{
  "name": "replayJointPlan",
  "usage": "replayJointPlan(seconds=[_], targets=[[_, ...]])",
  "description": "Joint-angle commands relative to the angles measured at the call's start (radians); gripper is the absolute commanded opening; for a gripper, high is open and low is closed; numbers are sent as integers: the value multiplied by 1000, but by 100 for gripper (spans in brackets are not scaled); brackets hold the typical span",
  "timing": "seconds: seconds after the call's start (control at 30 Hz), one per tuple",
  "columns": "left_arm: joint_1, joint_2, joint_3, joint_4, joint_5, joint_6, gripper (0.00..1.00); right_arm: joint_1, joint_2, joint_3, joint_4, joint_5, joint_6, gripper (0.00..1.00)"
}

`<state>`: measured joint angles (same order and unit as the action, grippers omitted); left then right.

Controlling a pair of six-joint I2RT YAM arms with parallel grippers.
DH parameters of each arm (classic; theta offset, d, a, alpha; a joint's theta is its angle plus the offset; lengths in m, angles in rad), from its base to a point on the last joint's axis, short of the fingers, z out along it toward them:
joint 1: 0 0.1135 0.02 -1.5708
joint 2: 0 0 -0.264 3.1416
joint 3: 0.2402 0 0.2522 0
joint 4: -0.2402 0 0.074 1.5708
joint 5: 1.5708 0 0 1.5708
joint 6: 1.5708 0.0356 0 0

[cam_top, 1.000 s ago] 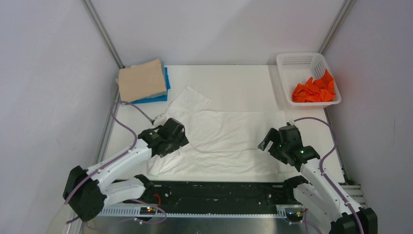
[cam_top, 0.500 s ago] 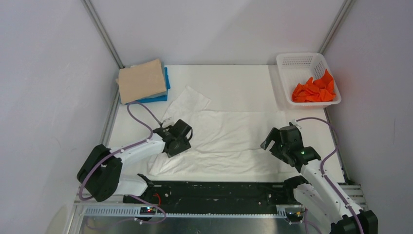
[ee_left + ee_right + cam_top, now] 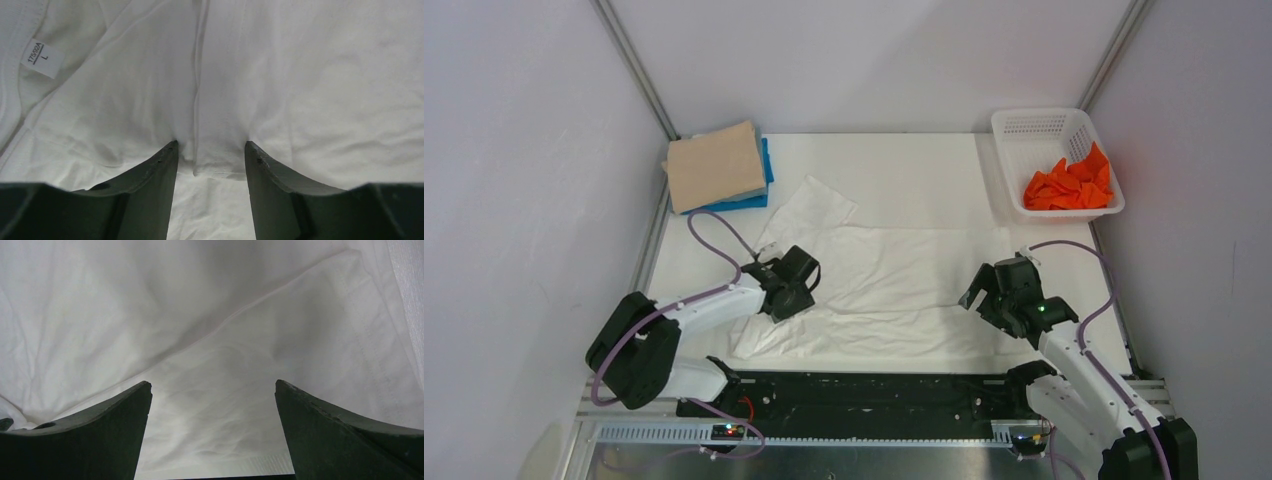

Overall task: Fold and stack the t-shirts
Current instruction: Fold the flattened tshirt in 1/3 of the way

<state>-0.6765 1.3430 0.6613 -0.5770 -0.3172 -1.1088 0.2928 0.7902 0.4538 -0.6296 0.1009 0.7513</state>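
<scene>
A thin white t-shirt [image 3: 894,280] lies spread flat in the middle of the table. My left gripper [image 3: 802,283] is at its left side, near the collar tag [image 3: 42,58]. Its jaws stand part open with the tips pressed onto the cloth [image 3: 300,75], and a raised fold lies between them [image 3: 210,145]. My right gripper [image 3: 977,292] is wide open just above the shirt's right edge [image 3: 212,385], holding nothing. A folded beige-tan shirt [image 3: 714,165] lies on a folded bright blue shirt [image 3: 767,168] at the back left. An orange shirt [image 3: 1069,185] lies crumpled in the basket.
A white lattice basket [image 3: 1034,118] stands at the back right corner. Metal frame posts and grey walls close in the table on the left, right and back. The black rail with the arm bases runs along the near edge [image 3: 874,395].
My left gripper has moved down onto the shirt's left side, its arm stretched out low. My right gripper has barely shifted.
</scene>
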Motion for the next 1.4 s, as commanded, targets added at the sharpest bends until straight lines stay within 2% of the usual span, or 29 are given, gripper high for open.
replayJointPlan(seconds=[0.0, 0.23, 0.4, 0.77, 0.9, 1.2, 1.37], targets=[[-6, 10, 30, 39, 18, -9, 55, 2, -1, 0, 16, 24, 0, 98], [-9, -98, -18, 26, 57, 5, 53, 0, -1, 0, 7, 34, -3, 98], [-12, -194, -34, -12, -2, -5, 56, -1, 13, 0, 13, 31, -4, 98], [-13, -52, 11, -13, 16, 2, 55, -2, 13, 0, 4, 32, -7, 98], [-14, -39, 31, -13, 5, 0, 52, -2, 18, 0, 7, 27, -8, 98], [-16, -86, 25, -13, -15, -4, 52, -3, 18, -5, 12, 28, -5, 98], [-17, -37, 36, -7, 1, 2, 50, -3, 22, -10, 18, 21, -5, 98]])
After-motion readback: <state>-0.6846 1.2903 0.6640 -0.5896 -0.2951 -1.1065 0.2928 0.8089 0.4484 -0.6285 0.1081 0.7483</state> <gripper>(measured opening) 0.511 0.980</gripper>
